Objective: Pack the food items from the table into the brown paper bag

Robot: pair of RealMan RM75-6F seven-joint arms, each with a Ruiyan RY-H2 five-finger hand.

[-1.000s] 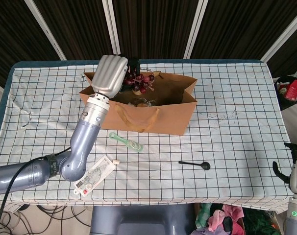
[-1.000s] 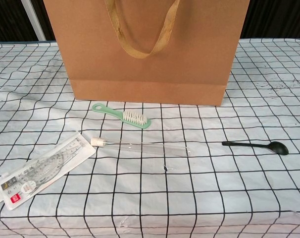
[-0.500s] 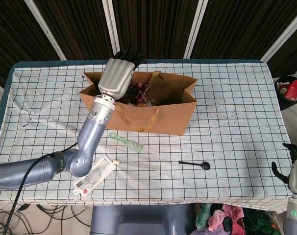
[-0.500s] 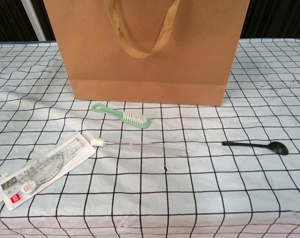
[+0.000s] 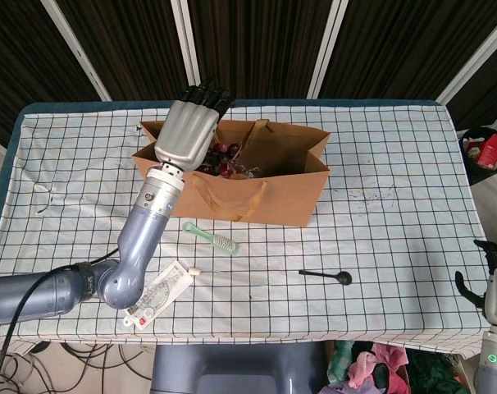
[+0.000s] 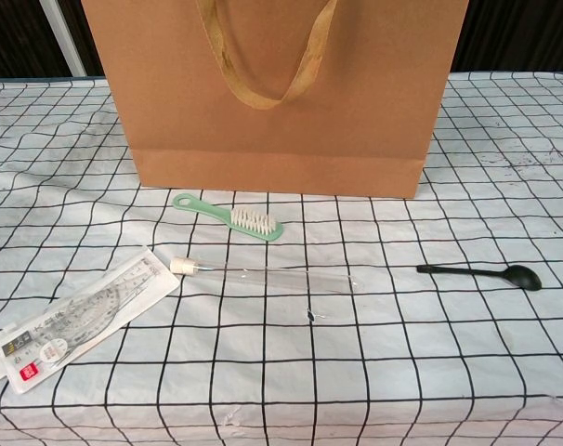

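The brown paper bag (image 5: 269, 195) stands open at the middle of the table and fills the top of the chest view (image 6: 281, 93). A bunch of dark red grapes (image 5: 221, 161) lies inside it, beside something pale that I cannot make out. My left hand (image 5: 185, 131) hovers over the bag's left end with its fingers stretched out toward the far rim and nothing in them. It hides part of the bag's inside. My right hand (image 5: 496, 286) hangs off the table's near right corner, fingers apart, holding nothing.
On the cloth in front of the bag lie a green brush (image 5: 210, 238) (image 6: 228, 215), a black spoon (image 5: 326, 276) (image 6: 481, 273), a packaged ruler set (image 5: 158, 294) (image 6: 77, 321) and a clear tube (image 6: 263, 274). A red item (image 5: 488, 152) sits beyond the right edge.
The grapes went from hanging in my left hand above the bag to lying inside it. The left hand let go, spread its fingers and drew slightly down and toward me.
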